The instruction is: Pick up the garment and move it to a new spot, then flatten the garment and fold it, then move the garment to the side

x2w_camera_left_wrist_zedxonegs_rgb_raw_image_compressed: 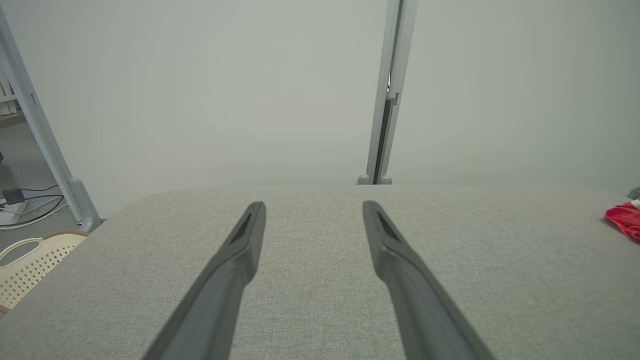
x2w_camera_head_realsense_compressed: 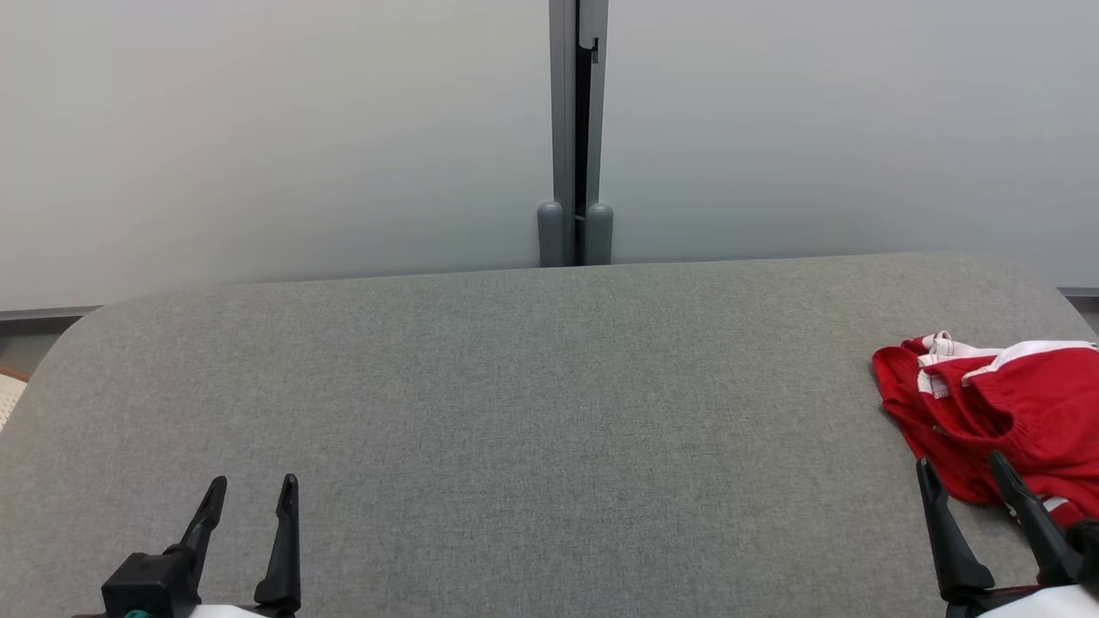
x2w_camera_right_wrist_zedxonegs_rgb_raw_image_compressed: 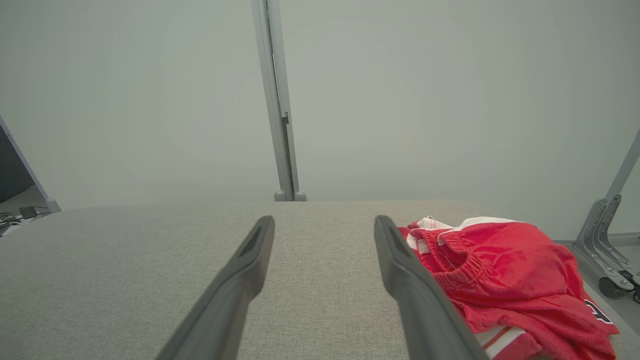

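While both arms sit low at the near edge of the desk (x2w_camera_head_realsense_compressed: 515, 386), the left fingers (x2w_camera_head_realsense_compressed: 286, 532) and the right fingers (x2w_camera_head_realsense_compressed: 938, 515) stand wide apart, gripping nothing. The red garment (x2w_camera_head_realsense_compressed: 1004, 403) lies bunched at the desk's right side, just beyond the right fingers — rumpled, waistband showing, no crisp fold that I can see. That fits a heap due for lifting, or a loosely folded one set aside — I can't call it. If a lift is due, the right arm is nearest.
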Robot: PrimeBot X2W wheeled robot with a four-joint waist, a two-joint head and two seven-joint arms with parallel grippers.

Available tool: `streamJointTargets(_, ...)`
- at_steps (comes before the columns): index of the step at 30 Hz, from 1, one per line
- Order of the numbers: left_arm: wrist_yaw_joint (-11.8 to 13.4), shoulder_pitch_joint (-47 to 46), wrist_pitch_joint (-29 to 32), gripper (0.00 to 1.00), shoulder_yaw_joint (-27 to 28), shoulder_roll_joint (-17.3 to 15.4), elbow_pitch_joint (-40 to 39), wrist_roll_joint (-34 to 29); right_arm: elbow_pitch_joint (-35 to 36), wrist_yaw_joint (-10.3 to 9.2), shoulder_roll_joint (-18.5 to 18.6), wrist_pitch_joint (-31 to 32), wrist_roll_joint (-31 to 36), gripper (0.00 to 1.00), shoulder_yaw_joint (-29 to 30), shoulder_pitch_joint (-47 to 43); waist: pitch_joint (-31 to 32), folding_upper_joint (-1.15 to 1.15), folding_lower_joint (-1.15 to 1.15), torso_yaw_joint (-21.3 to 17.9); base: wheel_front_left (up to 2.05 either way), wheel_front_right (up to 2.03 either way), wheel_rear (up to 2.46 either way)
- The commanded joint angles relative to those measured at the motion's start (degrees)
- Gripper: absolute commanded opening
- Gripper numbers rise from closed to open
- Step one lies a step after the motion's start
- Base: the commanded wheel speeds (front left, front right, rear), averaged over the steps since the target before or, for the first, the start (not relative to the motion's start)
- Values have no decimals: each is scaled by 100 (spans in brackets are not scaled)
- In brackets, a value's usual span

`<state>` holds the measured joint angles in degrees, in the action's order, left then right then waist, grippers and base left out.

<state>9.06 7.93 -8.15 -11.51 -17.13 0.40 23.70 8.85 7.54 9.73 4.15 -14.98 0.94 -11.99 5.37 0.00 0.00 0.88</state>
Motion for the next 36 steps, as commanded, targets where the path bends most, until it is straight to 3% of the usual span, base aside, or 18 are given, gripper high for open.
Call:
streamJointTargets(1, -10, 12, -4, 100, 8, -41, -5, -12, 38, -11, -7, 20, -3, 100, 2, -47, -5, 0, 0, -7, 0, 0, 0)
streamJointTargets(27, 66, -84, -44, 100, -78, -61, 44, 45, 101, -11, 21, 32, -80, 100, -19, -49, -55, 0, 0, 8, 0, 0, 0)
streamJointTargets(28, 56, -12, -7, 0, -82, -26, 46, 36, 73, 0, -2, 7, -54, 0, -20, 1, -54, 0, 0, 7, 0, 0, 0)
streamJointTargets(36, -34, -2, 88, 0, -20, 145, 214, 478, -199, 0, -95, 7, -540, 0, -13, 80, -74, 0, 0, 2, 0, 0, 0)
